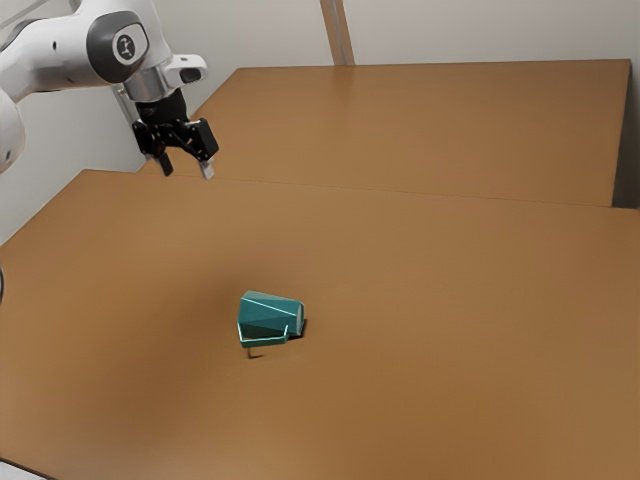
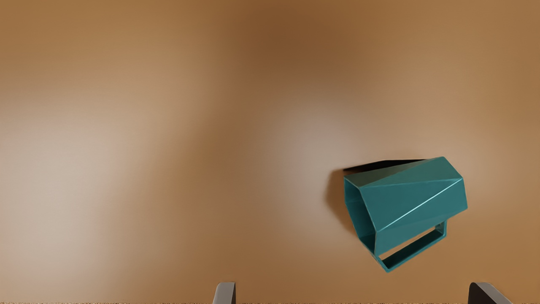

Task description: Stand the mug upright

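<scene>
High over the table in the exterior view, the gripper (image 1: 188, 172) stands open with nothing between its fingers, well above the mug and toward that view's upper left. The teal faceted mug (image 1: 268, 316) lies on its side on the tabletop. In the wrist view the mug (image 2: 413, 202) shows its open mouth at one end and its rectangular handle along one side, close to the tabletop. Both fingertips of the gripper (image 2: 352, 293) are visible wide apart, and neither touches the mug.
The brown wooden table (image 1: 430, 300) extends broadly around the mug. A seam line crosses it behind the mug, and pale walls stand beyond its far edge. A dark gap (image 1: 627, 150) borders the table at the exterior view's upper right.
</scene>
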Robot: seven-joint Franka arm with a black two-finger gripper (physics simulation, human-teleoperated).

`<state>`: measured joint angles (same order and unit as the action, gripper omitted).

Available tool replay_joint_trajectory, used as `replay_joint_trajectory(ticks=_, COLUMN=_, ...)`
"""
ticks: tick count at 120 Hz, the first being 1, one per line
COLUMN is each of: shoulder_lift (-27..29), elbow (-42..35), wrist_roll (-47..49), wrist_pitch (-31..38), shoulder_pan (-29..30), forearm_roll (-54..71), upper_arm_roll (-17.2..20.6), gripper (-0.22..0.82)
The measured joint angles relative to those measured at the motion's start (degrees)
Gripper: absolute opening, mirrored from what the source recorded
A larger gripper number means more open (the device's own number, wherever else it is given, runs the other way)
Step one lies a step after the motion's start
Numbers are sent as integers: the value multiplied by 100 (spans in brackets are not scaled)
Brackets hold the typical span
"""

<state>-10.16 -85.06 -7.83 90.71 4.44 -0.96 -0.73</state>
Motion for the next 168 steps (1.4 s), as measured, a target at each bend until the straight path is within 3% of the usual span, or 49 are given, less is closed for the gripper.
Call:
replay_joint_trajectory(ticks=43, shoulder_lift=35, elbow=-100, wrist_roll=8, wrist_pitch=-31, shoulder_pan=-25, forearm_roll=-131, upper_arm_roll=-1, gripper=60)
replay_joint_trajectory(ticks=64, shoulder_lift=619, elbow=-1378, wrist_roll=-18, wrist_pitch=464, shoulder_pan=83, forearm_roll=-1049, upper_arm_roll=-118, gripper=60)
replay_joint_trajectory(ticks=78, shoulder_lift=799, elbow=-2248, wrist_roll=-201, wrist_pitch=954, shoulder_pan=-4, forearm_roll=-1870, upper_arm_roll=-450, gripper=60)
replay_joint_trajectory(ticks=93, shoulder_lift=884, elbow=-3126, wrist_roll=-533, wrist_pitch=1480, shoulder_pan=221, forearm_roll=-2576, upper_arm_roll=-546, gripper=60)
replay_joint_trajectory(ticks=127, shoulder_lift=736, elbow=-4343, wrist_roll=-1464, wrist_pitch=2470, shoulder_pan=522, forearm_roll=-4254, upper_arm_roll=-552, gripper=60)
replay_joint_trajectory(ticks=146, shoulder_lift=311, elbow=-4446, wrist_roll=-2159, wrist_pitch=2562, shoulder_pan=160, forearm_roll=-5234, upper_arm_roll=-545, gripper=60)
replay_joint_trajectory(ticks=168, shoulder_lift=147, elbow=-4453, wrist_roll=-2850, wrist_pitch=2576, shoulder_pan=160, forearm_roll=-5804, upper_arm_roll=-542, gripper=60)
